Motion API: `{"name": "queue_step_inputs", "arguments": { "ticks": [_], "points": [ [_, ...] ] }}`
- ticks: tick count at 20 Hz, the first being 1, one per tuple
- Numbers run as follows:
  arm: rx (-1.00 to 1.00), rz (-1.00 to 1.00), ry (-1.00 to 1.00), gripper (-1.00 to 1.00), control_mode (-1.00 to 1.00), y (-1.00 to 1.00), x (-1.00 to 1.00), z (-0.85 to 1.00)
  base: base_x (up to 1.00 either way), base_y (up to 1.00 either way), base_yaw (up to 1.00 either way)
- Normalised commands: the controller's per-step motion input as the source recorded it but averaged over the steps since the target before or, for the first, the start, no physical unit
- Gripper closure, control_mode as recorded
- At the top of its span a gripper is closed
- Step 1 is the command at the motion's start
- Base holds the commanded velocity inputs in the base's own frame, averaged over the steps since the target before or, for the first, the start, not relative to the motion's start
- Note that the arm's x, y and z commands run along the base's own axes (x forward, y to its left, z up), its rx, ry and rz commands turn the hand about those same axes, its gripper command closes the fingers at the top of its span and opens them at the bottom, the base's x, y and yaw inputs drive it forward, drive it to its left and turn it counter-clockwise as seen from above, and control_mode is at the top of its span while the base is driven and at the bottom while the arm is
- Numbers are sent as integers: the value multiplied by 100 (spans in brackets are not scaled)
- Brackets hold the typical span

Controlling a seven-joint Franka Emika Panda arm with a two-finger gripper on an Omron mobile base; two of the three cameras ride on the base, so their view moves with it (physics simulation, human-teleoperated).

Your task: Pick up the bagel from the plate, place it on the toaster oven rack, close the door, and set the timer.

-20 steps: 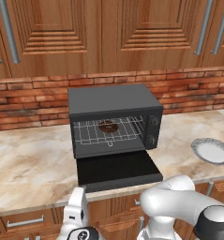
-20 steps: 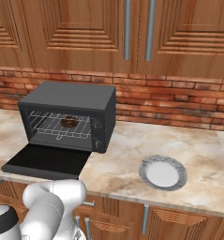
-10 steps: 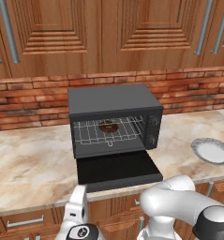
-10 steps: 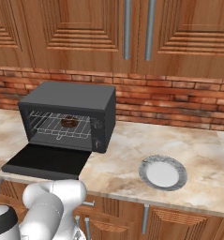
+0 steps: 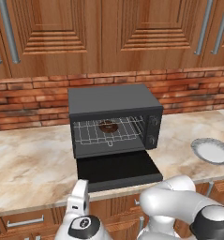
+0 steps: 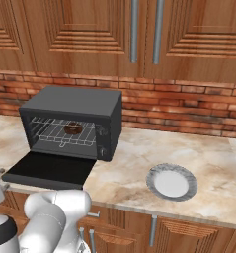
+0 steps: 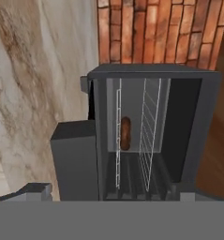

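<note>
The bagel [image 5: 107, 126] lies on the rack [image 5: 108, 131] inside the oven [image 6: 72, 122], whose door [image 5: 118, 169] hangs open onto the marble counter [image 6: 134, 168] below brick wall [image 6: 188, 106] and wood cabinets [image 5: 108, 35]; the right base view shows the whole empty plate [image 6: 172, 182] right of the oven, and the gripper's jaws stand spread.

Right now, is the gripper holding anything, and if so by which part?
Nothing is held. The bagel already lies on the toaster oven rack, and the door hangs open below it.
</note>
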Motion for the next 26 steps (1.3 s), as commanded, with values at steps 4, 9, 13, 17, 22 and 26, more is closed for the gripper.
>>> {"name": "queue_step_inputs", "arguments": {
  "ticks": [4,9,13,17,22,26],
  "points": [
    [0,0,0,-100,-100,0,26,-22,0,0,0],
    [0,0,0,-100,-100,0,26,-34,0,0,0],
    [0,0,0,-100,-100,0,26,-40,0,0,0],
    [0,0,0,-100,-100,0,23,-39,0,0,0],
    [0,0,0,-100,-100,0,20,-29,0,0,0],
    [0,0,-1,-100,-100,0,15,-9,0,0,0]
  ]
}}
